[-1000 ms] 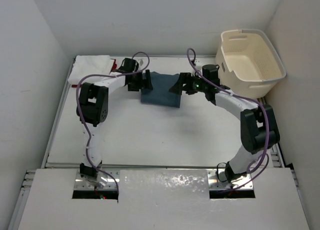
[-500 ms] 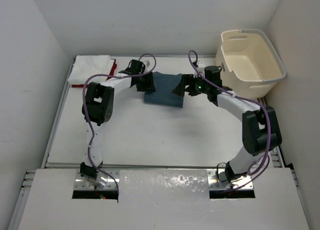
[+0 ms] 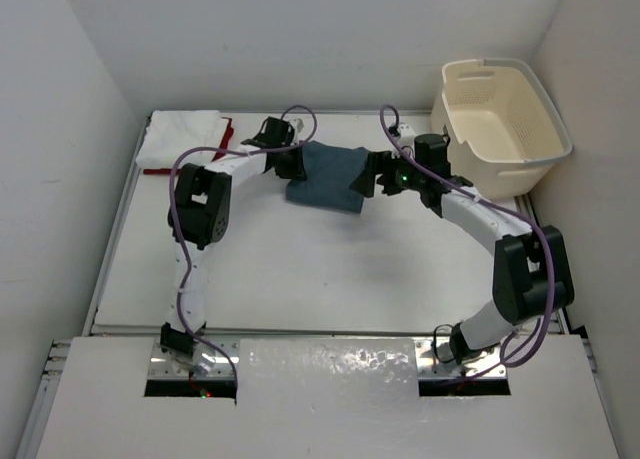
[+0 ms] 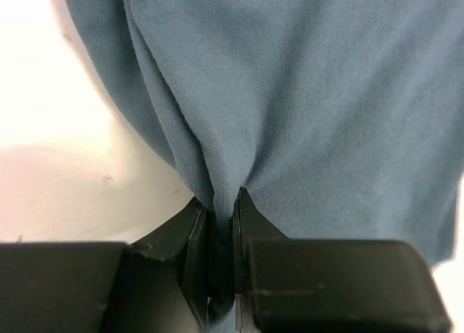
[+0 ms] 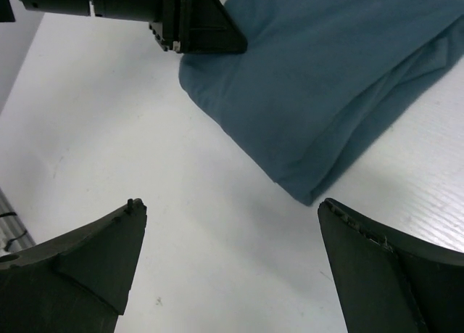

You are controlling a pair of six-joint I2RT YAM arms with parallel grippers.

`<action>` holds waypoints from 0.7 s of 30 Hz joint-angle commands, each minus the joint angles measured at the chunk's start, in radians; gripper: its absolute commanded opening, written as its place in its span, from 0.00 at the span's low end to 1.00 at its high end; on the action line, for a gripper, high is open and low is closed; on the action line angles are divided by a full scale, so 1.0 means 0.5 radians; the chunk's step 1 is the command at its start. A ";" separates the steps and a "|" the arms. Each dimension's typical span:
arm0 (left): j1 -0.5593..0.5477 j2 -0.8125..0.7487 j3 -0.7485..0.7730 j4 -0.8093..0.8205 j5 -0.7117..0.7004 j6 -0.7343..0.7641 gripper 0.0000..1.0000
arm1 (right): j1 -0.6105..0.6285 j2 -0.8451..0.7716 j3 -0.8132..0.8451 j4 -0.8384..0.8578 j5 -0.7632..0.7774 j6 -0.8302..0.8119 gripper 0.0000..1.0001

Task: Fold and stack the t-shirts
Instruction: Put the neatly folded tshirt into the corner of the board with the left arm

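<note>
The dark teal-blue t-shirt (image 3: 325, 177) lies folded at the back middle of the table. My left gripper (image 3: 293, 162) is at its left edge, and the left wrist view shows the jaws (image 4: 223, 200) shut on a pinched fold of the teal cloth (image 4: 326, 93). My right gripper (image 3: 365, 174) hovers at the shirt's right edge, its fingers wide open (image 5: 232, 210) over bare table, with the teal shirt (image 5: 333, 72) just ahead of them. The white t-shirt (image 3: 180, 139) lies folded at the back left corner, with a deep red t-shirt edge (image 3: 229, 139) showing beside it.
A cream laundry basket (image 3: 500, 114) stands tilted at the back right corner, close behind the right arm. White walls enclose the table on the left, back and right. The left gripper's black body (image 5: 196, 25) shows at the top of the right wrist view.
My left gripper has gone from open to shut on the teal shirt's left edge, shifting slightly right. The right gripper stayed open and edged a little rightward.
</note>
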 commanded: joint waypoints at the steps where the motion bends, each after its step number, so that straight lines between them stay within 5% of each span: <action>1: -0.012 -0.109 0.058 -0.042 -0.363 0.307 0.00 | -0.013 -0.128 -0.024 -0.050 0.084 -0.136 0.99; 5: -0.003 -0.330 0.027 -0.024 -0.609 0.574 0.00 | -0.016 -0.174 -0.063 -0.056 0.139 -0.164 0.99; 21: 0.346 -0.591 0.140 -0.205 -0.704 1.191 0.00 | -0.016 -0.174 -0.097 -0.017 0.164 -0.157 0.99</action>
